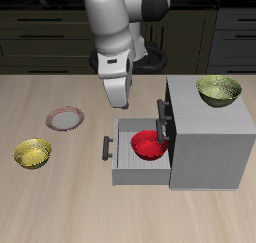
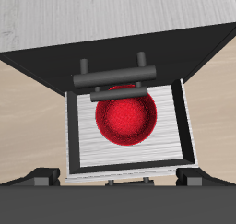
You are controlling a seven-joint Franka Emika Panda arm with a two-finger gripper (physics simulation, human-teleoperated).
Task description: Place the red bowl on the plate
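The red bowl [image 1: 148,144] sits in the open drawer [image 1: 125,159] of a grey cabinet [image 1: 210,137], and the wrist view shows it ahead of the end effector [image 1: 117,92], toward the cabinet, centred sideways between the fingertips [image 2: 43,177]; being round, it offers no long axis to align with. The end effector hangs above the drawer with its jaws spread and nothing held. The coming move is probably forward and down onto the bowl's rim. The drawer walls and the upper drawer handle [image 2: 112,76] stand close by and could be struck. The plate [image 1: 66,118] lies well apart on the surface, with one yellow-green bowl [image 1: 32,153] near it and another [image 1: 219,90] atop the cabinet.
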